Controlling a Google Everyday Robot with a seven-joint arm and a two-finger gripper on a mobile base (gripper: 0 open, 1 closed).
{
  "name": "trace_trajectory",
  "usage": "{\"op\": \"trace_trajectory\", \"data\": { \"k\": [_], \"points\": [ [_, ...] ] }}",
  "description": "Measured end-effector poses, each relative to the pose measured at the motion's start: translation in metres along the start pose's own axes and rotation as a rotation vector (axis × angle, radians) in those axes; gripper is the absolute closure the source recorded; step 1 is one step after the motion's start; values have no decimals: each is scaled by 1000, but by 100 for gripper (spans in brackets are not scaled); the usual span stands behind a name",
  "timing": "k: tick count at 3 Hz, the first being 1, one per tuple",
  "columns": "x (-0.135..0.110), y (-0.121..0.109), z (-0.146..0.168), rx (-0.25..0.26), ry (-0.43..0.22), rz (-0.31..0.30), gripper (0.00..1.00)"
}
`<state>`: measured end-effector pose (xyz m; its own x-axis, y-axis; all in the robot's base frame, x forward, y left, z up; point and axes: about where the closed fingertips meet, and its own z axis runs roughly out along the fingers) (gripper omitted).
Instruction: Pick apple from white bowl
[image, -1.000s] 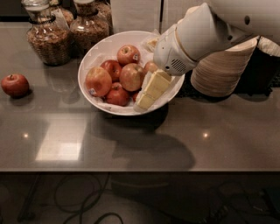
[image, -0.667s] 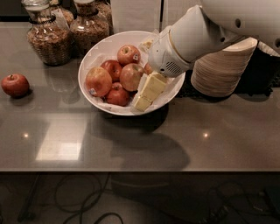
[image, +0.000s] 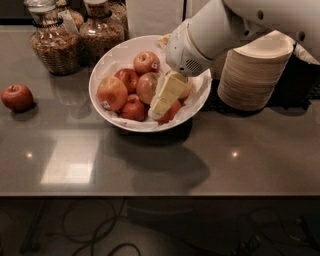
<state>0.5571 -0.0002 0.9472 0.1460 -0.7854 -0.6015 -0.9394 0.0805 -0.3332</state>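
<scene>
The white bowl (image: 112, 62) stands on the grey counter and holds several apples. A large yellow-orange apple with a red blush (image: 146, 87) and no sticker showing lies near the bowl's middle. My gripper (image: 162, 104) reaches down into the right half of the bowl, right beside that apple and over a redder apple (image: 173, 110) that it partly hides. Two blushed apples with small stickers (image: 111, 92) (image: 146, 62) lie to the left and behind. Two smaller dark red apples (image: 133, 107) (image: 127, 77) lie between them.
A lone red apple (image: 17, 97) lies on the counter at far left. Two glass jars (image: 50, 40) (image: 102, 27) stand behind the bowl on the left. A stack of beige disposable bowls (image: 255, 72) stands just right of the bowl, under my arm.
My arm and gripper have shifted a little to the left, further over the apples in the bowl. The apples have not visibly moved.
</scene>
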Motion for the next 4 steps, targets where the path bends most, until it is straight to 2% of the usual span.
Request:
{"op": "trace_trajectory", "data": {
  "k": [2,3,4],
  "points": [
    [10,-33,12,-6,-2,-8,3],
    [17,-37,27,-38,-9,-6,3],
    [41,-33,41,-83,-14,33,3]
  ]
}}
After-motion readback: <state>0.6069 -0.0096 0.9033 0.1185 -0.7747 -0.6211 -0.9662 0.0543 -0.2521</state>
